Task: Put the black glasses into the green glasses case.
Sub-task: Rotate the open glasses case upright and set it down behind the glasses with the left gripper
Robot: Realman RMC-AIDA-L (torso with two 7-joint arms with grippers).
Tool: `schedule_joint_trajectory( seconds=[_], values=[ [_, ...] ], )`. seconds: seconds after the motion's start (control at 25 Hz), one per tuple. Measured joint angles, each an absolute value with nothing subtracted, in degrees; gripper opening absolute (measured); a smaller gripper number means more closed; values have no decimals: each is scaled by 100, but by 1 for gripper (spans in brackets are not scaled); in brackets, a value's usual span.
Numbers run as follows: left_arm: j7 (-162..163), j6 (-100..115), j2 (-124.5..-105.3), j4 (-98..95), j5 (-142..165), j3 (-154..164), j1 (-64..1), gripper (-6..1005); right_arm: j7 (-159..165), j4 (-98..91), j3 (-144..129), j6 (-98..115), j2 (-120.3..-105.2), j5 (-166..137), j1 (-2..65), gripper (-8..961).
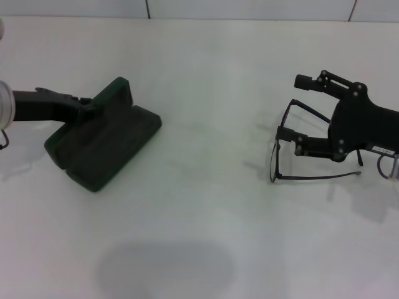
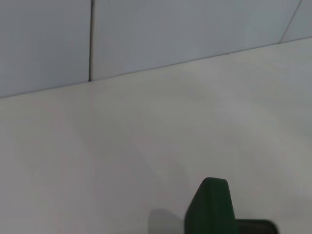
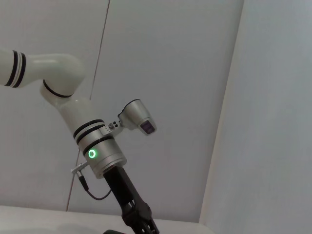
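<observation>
**Glasses at the right gripper, case held open on the left**

Head view: the green glasses case (image 1: 103,143) is lying open on the white bench (image 1: 206,218), well to the left, lid raised toward the back. The left gripper (image 1: 87,107) is reaching in from the left edge, arm low and angled down, its tip meeting the upper edge of the lid. It is reading as pinching or bracing the lid, but whether the fingers are actually clamped cannot be told. The left wrist view is showing only a corner of the green lid (image 2: 210,207) above the bench.

The black glasses (image 1: 293,152) are sitting well apart from the case, on the right. Temple arms unfolded, lens front facing left. The right gripper (image 1: 290,107) is coming in from the right edge, wrist roughly level, fingers spread wide. One finger (image 1: 308,81) is sitting behind the frame, the other (image 1: 296,140) is lying by the lens front between the two temples. Nothing clamped; no firm contact visible.

The right wrist view is showing only the left arm across the way and the wall.

Handling judgement:
- Frame is thin wire: very light, springy, easily bent.
- Lenses likely slick and scratch-prone, so better avoided.
- Best hold probably the bridge or the front rim near a hinge, gentle closure.
- Long temples are likely to snag the case rim; folding or careful alignment probably needed.
- Case looks rigid; lid may drop if unheld.
</observation>
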State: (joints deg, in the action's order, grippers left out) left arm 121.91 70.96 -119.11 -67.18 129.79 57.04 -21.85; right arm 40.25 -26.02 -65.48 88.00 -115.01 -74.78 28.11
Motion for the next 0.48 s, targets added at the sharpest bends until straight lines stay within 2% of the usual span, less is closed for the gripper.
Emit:
schedule_joint_trajectory(
  seconds=[0.28,0.48],
  values=[
    [11814,7102,-11893,-6777,12980,5714,-2406,285,4018,-2602,-6548,8928,-11506,-7480,2734,863],
    [10093,7089,-11932,-6672,12782,5829,-2750,207,3932,-2567,-6588,9094,-11525,-7515,2690,862]
  ],
)
